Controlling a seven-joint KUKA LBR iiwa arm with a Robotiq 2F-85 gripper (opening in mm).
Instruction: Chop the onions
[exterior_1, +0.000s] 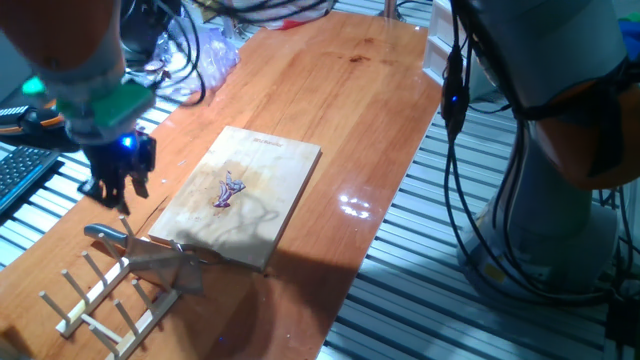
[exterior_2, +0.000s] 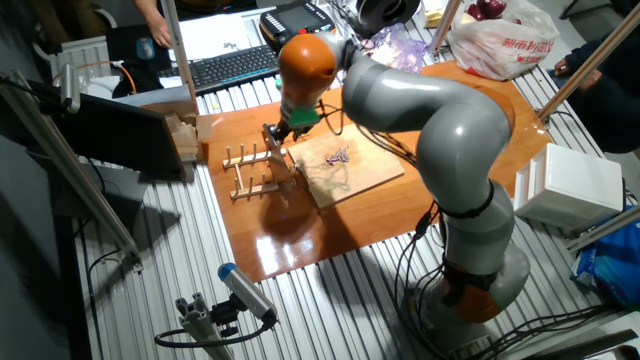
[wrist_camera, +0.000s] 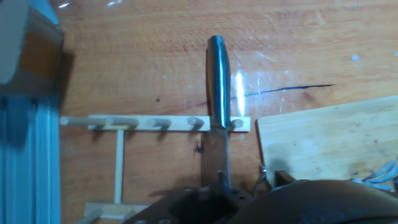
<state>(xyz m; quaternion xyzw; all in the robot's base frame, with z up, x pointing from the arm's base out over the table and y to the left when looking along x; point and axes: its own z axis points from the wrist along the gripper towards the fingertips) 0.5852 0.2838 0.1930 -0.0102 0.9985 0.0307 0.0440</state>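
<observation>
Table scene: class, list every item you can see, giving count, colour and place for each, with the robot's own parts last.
Onions: one small cluster of slivers, purple, middle of the board.
Cutting board: one, pale wood, on the table centre.
Knife: one, steel handle, resting across the rack beside the board.
Peg rack: one, light wood, at the board's near end.
Table: one, reddish-brown wood.
Keyboard: one, black, beyond the table.
Plastic bag: one, white with red print, table's far corner.
Arm: one, grey and orange.
Tool: one, black, above the knife handle; open, how far and whether closing unclear.
</observation>
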